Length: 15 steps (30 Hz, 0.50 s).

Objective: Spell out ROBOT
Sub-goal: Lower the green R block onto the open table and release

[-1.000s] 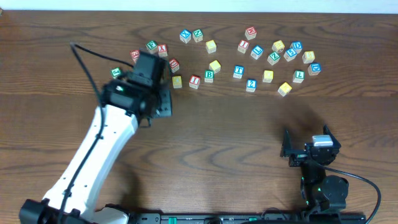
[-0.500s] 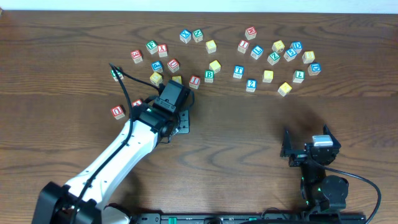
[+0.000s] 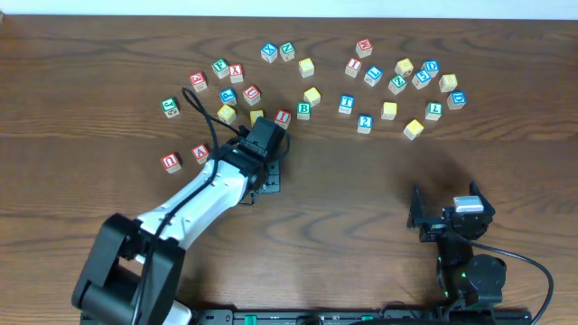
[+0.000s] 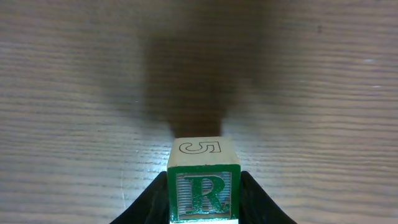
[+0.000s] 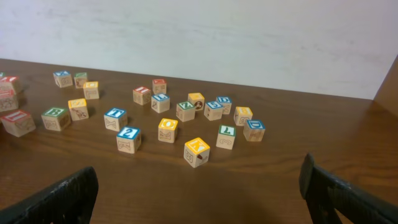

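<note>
Fingers of the left gripper point(image 4: 204, 180): we see both black fingers pressed against the sides of the R cube point(image 4: 203, 194), gripping it.
Fingers of the right gripper point(image 5: 198, 177): spread wide with nothing between them.
R cube, writing: a green "R" in a green hatched frame faces the wrist camera, and an outlined "5" is on the pale top face.
R cube, place: overhead it is hidden under the left gripper, just on the robot's side of the red "I" cube point(image 3: 283, 116). We cannot tell whether it touches the table point(image 3: 361, 181).
B cube point(image 3: 303, 110): green letter, just beside the "I" cube.
T cube point(image 3: 346, 105): blue letter, near the B cube.
Yellow-topped cubes point(image 3: 312, 95): we count about eight, though their marks are too small to read.
Blue "2" cube point(image 3: 365, 123): near the T cube.
Materials: pale, square-edged wooden cubes on a dark brown wood-grain table.
Count: roughly thirty loose cubes.
</note>
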Each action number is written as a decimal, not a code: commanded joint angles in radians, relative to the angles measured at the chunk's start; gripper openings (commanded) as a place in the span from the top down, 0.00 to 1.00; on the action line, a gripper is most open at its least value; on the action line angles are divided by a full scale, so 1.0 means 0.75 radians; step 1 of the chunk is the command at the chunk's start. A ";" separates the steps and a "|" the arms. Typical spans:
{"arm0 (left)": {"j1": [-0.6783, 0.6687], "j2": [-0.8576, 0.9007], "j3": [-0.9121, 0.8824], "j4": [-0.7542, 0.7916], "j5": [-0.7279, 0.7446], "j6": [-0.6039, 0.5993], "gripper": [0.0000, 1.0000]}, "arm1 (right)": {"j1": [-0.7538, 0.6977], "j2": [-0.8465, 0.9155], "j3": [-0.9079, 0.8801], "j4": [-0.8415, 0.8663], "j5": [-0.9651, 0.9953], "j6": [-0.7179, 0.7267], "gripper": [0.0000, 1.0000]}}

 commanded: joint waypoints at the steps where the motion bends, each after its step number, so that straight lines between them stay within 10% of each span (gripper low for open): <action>1: -0.002 0.039 -0.018 0.008 -0.021 -0.007 0.76 | -0.009 -0.001 -0.002 -0.006 -0.008 0.016 0.01; 15: -0.002 0.062 -0.018 0.027 -0.021 -0.006 0.75 | -0.009 -0.001 -0.002 -0.006 -0.008 0.016 0.01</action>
